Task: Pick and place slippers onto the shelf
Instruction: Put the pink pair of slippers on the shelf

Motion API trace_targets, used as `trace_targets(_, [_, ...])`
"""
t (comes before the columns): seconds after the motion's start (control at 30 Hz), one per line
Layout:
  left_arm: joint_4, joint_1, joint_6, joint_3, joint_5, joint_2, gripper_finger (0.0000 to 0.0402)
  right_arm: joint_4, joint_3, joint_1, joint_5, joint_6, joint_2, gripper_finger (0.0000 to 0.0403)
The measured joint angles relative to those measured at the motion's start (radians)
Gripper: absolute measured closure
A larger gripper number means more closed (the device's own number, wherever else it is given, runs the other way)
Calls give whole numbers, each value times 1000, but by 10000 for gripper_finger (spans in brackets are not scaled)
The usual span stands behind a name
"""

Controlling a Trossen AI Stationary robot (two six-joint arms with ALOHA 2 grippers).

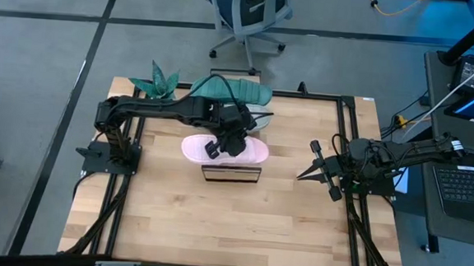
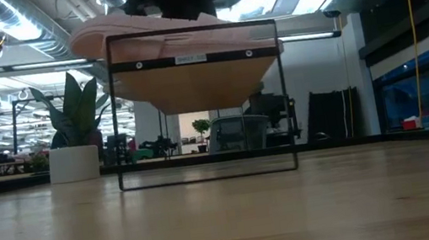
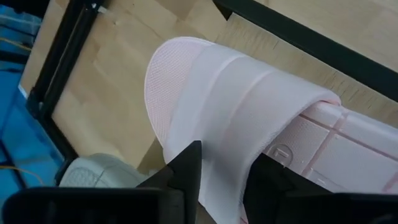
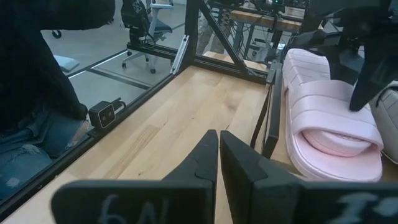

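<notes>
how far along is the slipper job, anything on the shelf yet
Underway, none finished. In hand: the left gripper is shut on the strap of the pink slipper, which sits over the shelf; the low view shows it at the shelf top, though I cannot tell if it rests fully. Left: the teal slipper and the grey slipper lie behind on the table. The right gripper waits, shut, at the right.

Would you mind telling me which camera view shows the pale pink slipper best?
The right wrist view: the pink slipper shows nearly whole there, strap and ribbed footbed. The high view has the left tool covering its middle. The left wrist view shows only part of the footbed and the strap, gripped between that tool's fingers. The low view catches only its edge above the shelf.
</notes>
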State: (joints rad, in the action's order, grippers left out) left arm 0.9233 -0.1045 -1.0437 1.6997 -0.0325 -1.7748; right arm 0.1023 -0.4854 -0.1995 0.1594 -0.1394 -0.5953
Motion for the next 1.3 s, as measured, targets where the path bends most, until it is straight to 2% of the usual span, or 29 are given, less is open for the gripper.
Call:
trace_targets(0.4, [79,13,142,0,-4,16,319,-8,0,0,0,2,-7,382])
trace_targets(0.77, [21,14,266,-1,35,14,319,-8,0,0,0,2,-12,382])
trace_targets(1.2, [27,13,278,-1,-4,13,319,-6,0,0,0,2,-12,382])
trace_targets(1.3, [29,13,281,-1,-4,13,307,-6,0,0,0,0,-12,382])
